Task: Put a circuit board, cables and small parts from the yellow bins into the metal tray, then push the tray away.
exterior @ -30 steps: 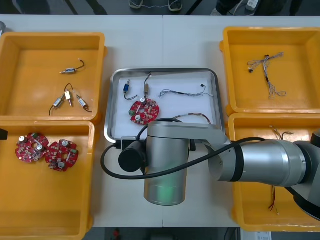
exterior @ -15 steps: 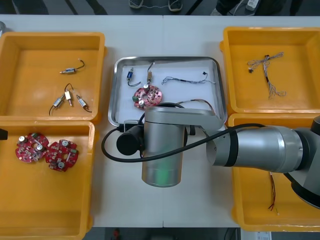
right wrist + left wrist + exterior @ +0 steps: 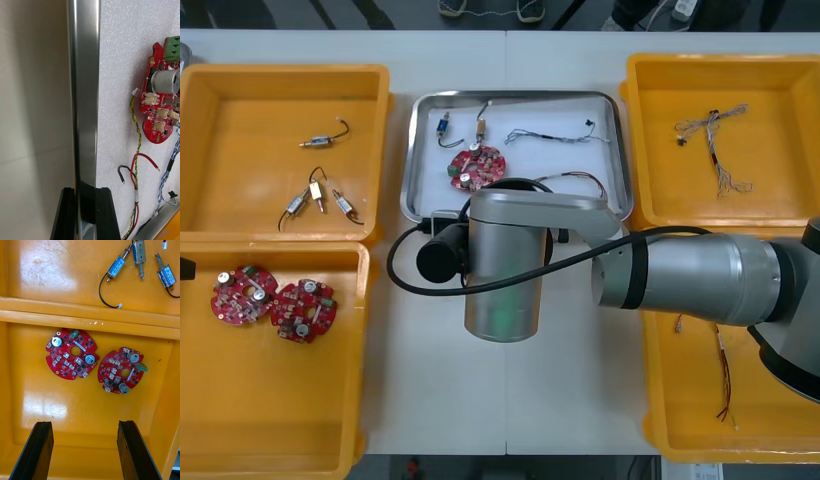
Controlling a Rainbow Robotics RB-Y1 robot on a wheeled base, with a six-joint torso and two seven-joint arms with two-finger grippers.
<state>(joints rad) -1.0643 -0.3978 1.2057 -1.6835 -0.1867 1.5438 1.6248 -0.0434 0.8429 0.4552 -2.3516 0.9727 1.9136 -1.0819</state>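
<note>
The metal tray, white inside, lies between the yellow bins at the table's far middle. It holds a round red circuit board, a blue and white cable, a red and yellow cable and two small metal parts. My right arm's wrist covers the tray's near edge. In the right wrist view my right gripper is shut on the tray's rim, with the board and the red and yellow cable beyond. My left gripper hangs open over two circuit boards.
The far left bin holds several small metal parts. Two red boards lie in the near left bin. Thin cables lie in the far right bin, and more cables in the near right bin.
The right arm has moved toward the table's far side, and the tray with its contents has slid away with it. The left arm has stayed still.
</note>
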